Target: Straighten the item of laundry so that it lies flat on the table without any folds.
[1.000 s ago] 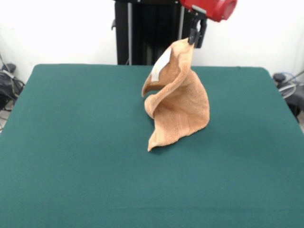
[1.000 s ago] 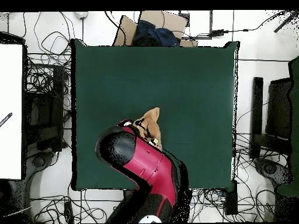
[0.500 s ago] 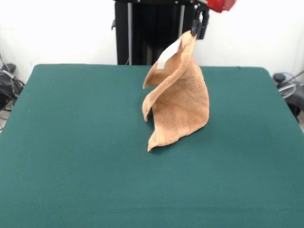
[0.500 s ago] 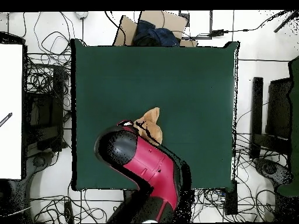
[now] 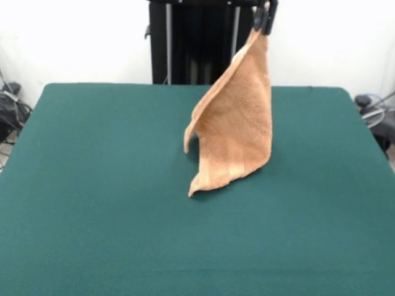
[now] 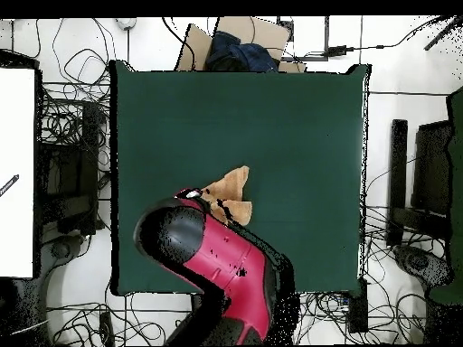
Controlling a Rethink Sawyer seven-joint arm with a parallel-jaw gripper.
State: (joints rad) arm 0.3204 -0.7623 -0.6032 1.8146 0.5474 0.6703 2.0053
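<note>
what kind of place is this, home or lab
Most likely a robotics lab: a red and black robot arm works at a large dark green felt-covered table, with tangled black cables on the floor around it.

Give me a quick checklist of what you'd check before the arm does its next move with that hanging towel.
1. Grip on cloth: the gripper is shut on a top corner of the towel. Ok.
2. Towel flat with no folds: it hangs as a tall draped sheet. Not ok.
3. Lower edge on the table: the bottom corner appears to touch the green cloth. Ok.
4. Room to spread: open green surface lies all round the towel. Ok.
5. How much cloth the fingers hold: too small to see. Cannot tell.
</note>
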